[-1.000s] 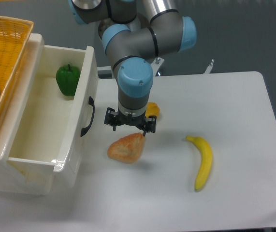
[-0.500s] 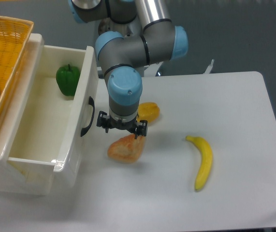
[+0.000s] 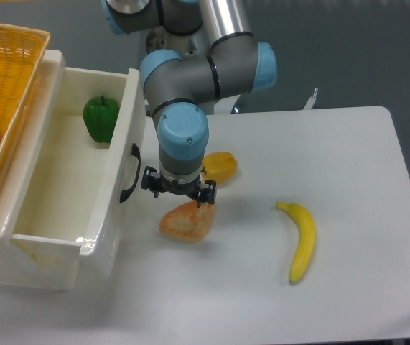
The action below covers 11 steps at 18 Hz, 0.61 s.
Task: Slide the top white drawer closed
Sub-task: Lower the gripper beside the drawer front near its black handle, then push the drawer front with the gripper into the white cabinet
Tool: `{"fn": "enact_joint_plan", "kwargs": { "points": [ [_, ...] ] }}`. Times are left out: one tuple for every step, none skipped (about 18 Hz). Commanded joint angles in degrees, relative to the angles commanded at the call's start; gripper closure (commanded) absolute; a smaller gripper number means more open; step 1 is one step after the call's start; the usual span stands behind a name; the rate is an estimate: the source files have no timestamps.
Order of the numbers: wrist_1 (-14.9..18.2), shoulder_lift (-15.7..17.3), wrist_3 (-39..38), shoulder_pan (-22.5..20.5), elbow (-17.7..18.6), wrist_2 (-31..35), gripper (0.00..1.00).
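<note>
The top white drawer (image 3: 128,136) is pulled far out of its cabinet toward the table, with its curved black handle (image 3: 130,175) on the front panel facing right. Inside it lies a green bell pepper (image 3: 100,118). My gripper (image 3: 178,192) hangs just right of the handle, a short gap away, over the edge of a piece of bread. Its fingers point down and hold nothing; from above I cannot make out how wide they stand.
A bread piece (image 3: 187,221) lies right below the gripper. A yellow bell pepper (image 3: 220,166) sits behind the arm, a banana (image 3: 301,241) further right. A yellow wicker basket (image 3: 3,93) with a bowl rests on top of the cabinet at left.
The arm has swung left, carrying the gripper from above the bread toward the drawer handle. Most of that travel came in the first half second. The drawer has not moved.
</note>
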<state>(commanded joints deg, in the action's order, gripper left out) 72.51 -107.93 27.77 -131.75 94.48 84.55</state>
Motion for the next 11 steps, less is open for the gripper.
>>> {"fn": "enact_joint_plan", "kwargs": {
  "points": [
    [0.0,0.0,-0.1,0.1,0.0,0.0,0.0],
    [0.0,0.0,-0.1,0.2,0.0,-0.1,0.0],
    [0.0,0.1,-0.1,0.3,0.0,-0.1,0.0],
    [0.0,0.2,-0.1,0.3,0.0,-0.1,0.0],
    [0.0,0.3,-0.1,0.3,0.0,-0.1,0.0],
    [0.0,0.4,-0.1,0.4,0.0,-0.1,0.0],
    [0.0,0.4,-0.2,0.7,0.0,-0.1,0.0],
    [0.0,0.4,-0.2,1.1,0.0,-0.1,0.0],
    [0.0,0.4,-0.2,1.1,0.0,-0.1,0.0],
    [0.0,0.4,-0.2,1.1,0.0,-0.1,0.0],
    [0.0,0.5,-0.1,1.1,0.0,-0.1,0.0]
  ]
}}
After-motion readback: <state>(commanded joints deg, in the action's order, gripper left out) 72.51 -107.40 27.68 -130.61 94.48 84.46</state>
